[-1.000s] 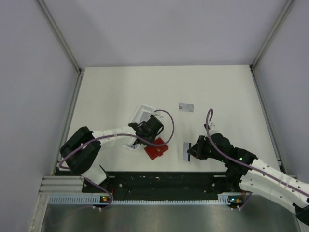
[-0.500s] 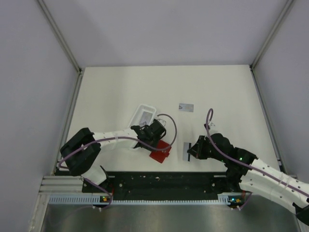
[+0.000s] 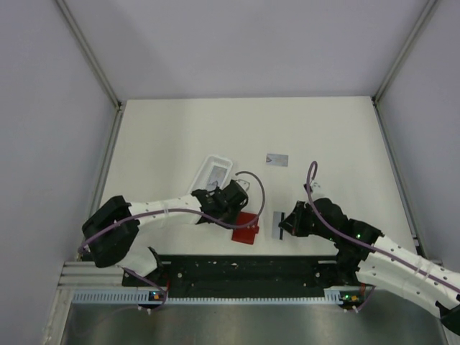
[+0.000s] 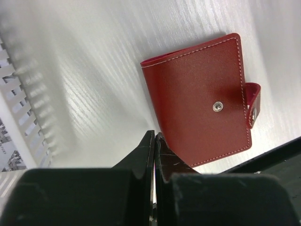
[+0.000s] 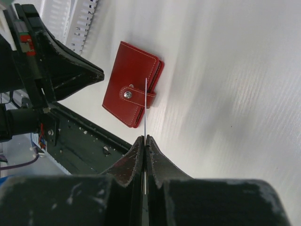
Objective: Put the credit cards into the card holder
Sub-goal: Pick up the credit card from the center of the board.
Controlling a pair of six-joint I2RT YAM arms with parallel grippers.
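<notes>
White tabletop (image 3: 180,129); card holder (image 4: 197,103) lies folded. Left gripper (image 4: 154,139) pressed together beside it; right gripper (image 5: 145,140) pinches one credit card (image 5: 146,108). Open holder before inserting.

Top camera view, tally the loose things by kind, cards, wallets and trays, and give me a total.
grey cards: 2 (one grey card pinched in the right hand)
red card holder: 1
white tray: 1, contents unclear
Total: 4
</notes>
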